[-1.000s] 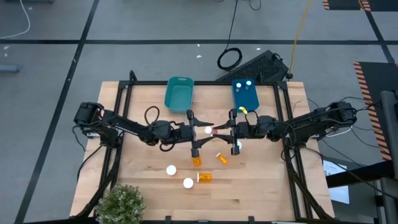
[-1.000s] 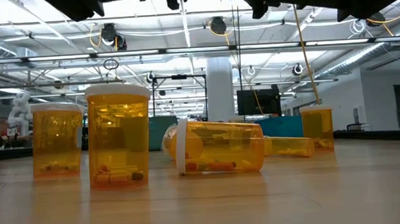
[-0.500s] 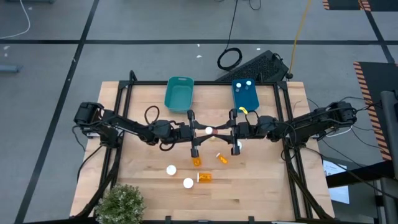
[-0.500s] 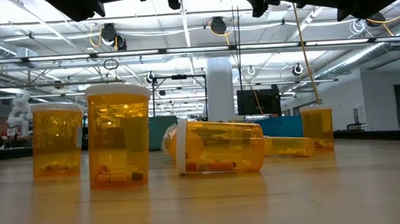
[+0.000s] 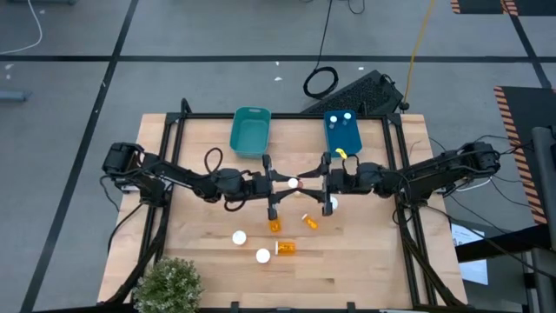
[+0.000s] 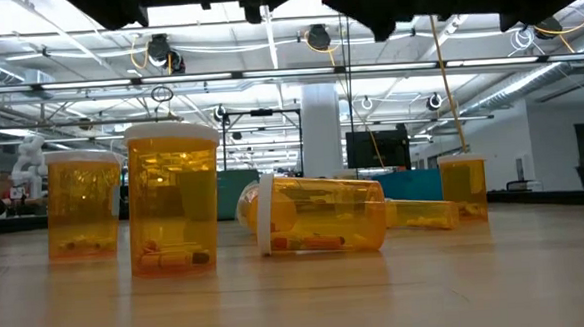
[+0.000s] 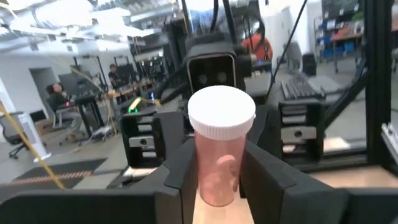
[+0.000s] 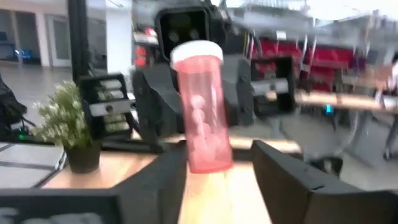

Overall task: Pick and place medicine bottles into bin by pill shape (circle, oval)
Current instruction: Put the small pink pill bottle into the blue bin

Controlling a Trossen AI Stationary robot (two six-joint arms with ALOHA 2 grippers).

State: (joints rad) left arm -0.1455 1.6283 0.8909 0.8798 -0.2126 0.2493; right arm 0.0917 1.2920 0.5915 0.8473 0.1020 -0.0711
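1. No readable text, label, brand name, number or sign appears in any of the four views.
2. The pink bottle (image 7: 221, 152) with a white cap, seen close in both wrist views, shows no printed label.
3. The orange medicine bottles (image 6: 174, 202) on the table (image 6: 299, 293) show only pills through their walls, with no lettering that can be made out.
4. The teal bin (image 5: 250, 131) and the blue bin (image 5: 344, 136) carry no visible markings.
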